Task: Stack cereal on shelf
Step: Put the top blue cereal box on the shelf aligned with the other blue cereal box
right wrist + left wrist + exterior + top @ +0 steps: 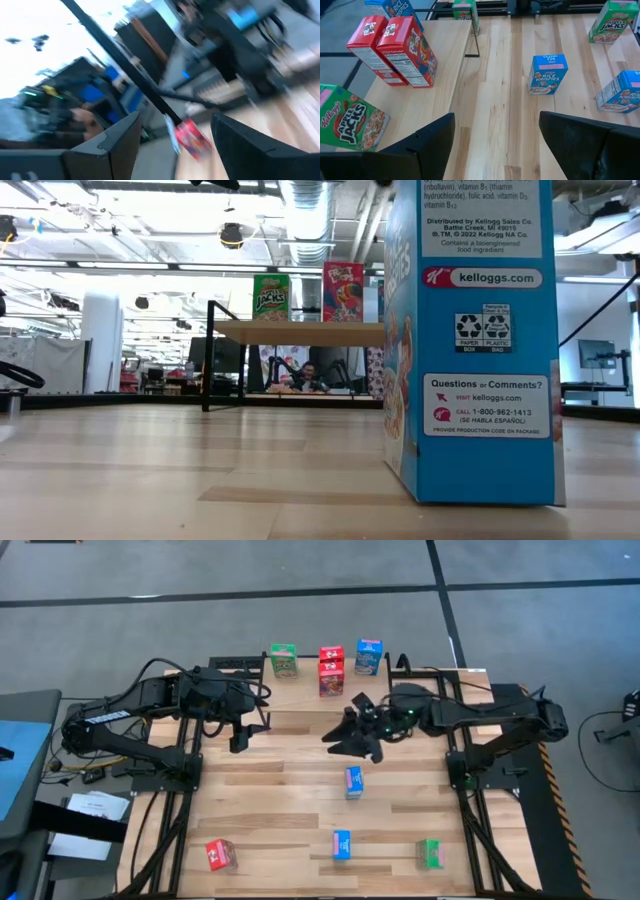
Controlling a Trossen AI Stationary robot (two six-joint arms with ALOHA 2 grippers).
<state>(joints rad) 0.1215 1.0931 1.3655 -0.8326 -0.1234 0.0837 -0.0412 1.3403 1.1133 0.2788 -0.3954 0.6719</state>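
My left gripper (pixel 238 738) hangs over the left half of the slatted wooden worktop (pixel 280 830), close to the far edge, its two dark fingers (pixel 427 142) spread wide with nothing between them. Looking past them, I see the small light-wood shelf on thin black legs (pixel 447 60) carrying a green Apple Jacks cereal box (pixel 347 125) at one end, two red cereal boxes (pixel 395 50) pressed side by side in the middle, and a blue Rice Krispies box (pixel 390 7) beyond them. From above that same shelf sits at the middle of the worktop's far edge. My right gripper (pixel 352 737) hovers just in front of it, near the worktop's centre, jaws apart and empty too; its own camera is a blur, showing only a red carton (pixel 192 137) past the fingers. Loose boxes are still down on the wood: a blue carton (pixel 353 782) standing near the centre just nearer than my right gripper, another blue cereal box (pixel 342 845) at the middle of the near edge, a red cereal box (pixel 220 854) toward the near left corner, and a green cereal box (pixel 429 853) toward the near right corner.
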